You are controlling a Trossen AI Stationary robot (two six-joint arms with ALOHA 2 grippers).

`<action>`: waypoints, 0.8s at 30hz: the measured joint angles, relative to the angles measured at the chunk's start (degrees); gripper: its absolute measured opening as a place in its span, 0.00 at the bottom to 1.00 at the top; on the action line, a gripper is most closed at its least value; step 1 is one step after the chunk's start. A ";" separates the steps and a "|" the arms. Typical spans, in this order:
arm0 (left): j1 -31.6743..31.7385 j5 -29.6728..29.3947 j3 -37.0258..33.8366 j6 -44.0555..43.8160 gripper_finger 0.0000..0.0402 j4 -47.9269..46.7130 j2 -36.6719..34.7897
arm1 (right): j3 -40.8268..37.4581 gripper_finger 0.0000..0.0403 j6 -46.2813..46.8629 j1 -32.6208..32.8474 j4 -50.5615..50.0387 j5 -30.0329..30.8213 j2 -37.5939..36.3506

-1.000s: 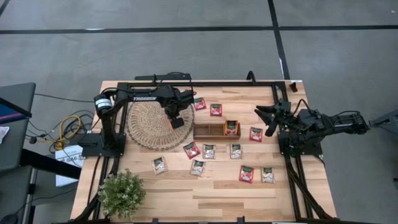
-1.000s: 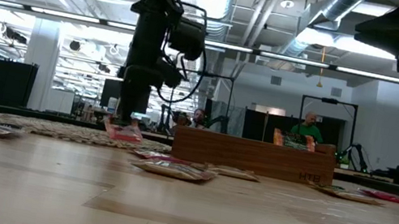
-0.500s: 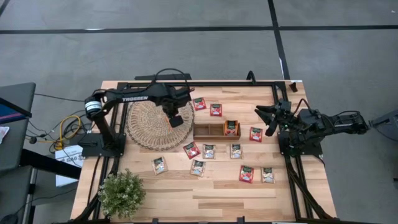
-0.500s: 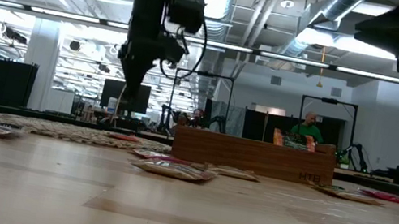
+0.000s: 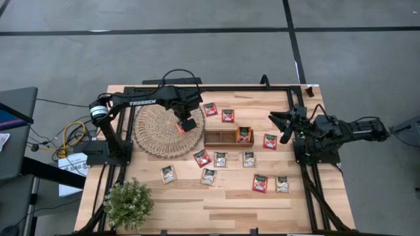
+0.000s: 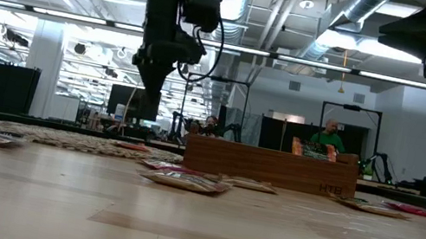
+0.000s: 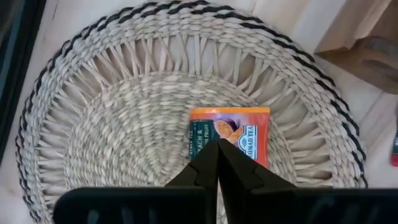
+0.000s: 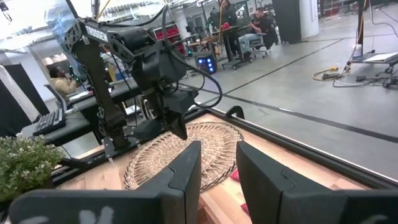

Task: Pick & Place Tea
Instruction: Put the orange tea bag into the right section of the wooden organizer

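My left gripper (image 7: 217,146) is shut and hangs above the round woven mat (image 5: 154,131), raised clear of it in the low view (image 6: 152,91). Under its tips a red-orange tea sachet (image 7: 231,127) lies flat on the mat, untouched. Several more sachets, red-orange and pale, lie flat on the table, such as one (image 5: 202,158) and another (image 5: 260,183). One sachet (image 5: 243,135) stands in the right compartment of the wooden tray (image 5: 220,137). My right gripper (image 8: 217,171) is open and waits at the table's right side (image 5: 281,124), touching nothing.
A potted plant (image 5: 128,203) stands at the near left corner. The tray (image 6: 270,167) sits just right of the mat. A black frame rail (image 5: 216,88) runs along the table's far edge. People sit in the room behind the table (image 6: 330,136).
My left gripper was down at the mat with the red-orange sachet at its tips. It has stayed shut and risen straight up, shifting slightly toward the tray. The sachet stays lying flat on the mat.
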 joint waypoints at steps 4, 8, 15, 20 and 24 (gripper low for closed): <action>1.15 0.92 -0.32 0.21 0.00 0.61 1.22 | 0.00 0.23 0.00 0.00 -0.20 0.00 0.00; 3.02 2.48 -3.32 0.17 0.06 0.82 1.63 | 0.00 0.23 -0.01 0.00 -0.55 -0.01 0.00; 3.82 3.81 -8.12 -0.88 0.27 1.88 1.91 | 0.00 0.23 -0.02 0.00 -1.13 0.02 0.00; 3.80 4.33 -8.16 -0.38 0.38 5.09 1.86 | 0.00 0.23 -0.02 0.00 -1.15 0.04 0.00; 3.82 4.88 -8.16 0.27 0.40 7.21 2.45 | 0.00 0.23 0.37 0.00 -1.14 0.04 0.00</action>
